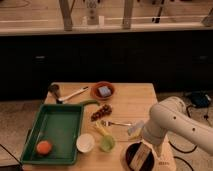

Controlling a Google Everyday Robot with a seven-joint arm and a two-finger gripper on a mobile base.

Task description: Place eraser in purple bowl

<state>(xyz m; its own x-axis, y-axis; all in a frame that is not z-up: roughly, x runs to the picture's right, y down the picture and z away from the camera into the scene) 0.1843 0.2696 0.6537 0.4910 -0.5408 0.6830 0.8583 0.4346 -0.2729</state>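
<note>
Occupying the worktop's (135, 102) front right corner, the purple bowl (131, 150) has the pincer (145, 150) over it, open above the eraser (142, 157), judged light, stiff, best gripped across long sides.

My arm is a thick, smooth tube, off-white all over, with a soft sheen under the warm light. It swells into a rounded, bulbous joint housing and then tapers toward the wrist. The shell isn't seamless from here; I can make out small dark holes on it. My claw (145, 151) sits at the lower right edge of the surface, a cream piece below the pale wrist.
</note>
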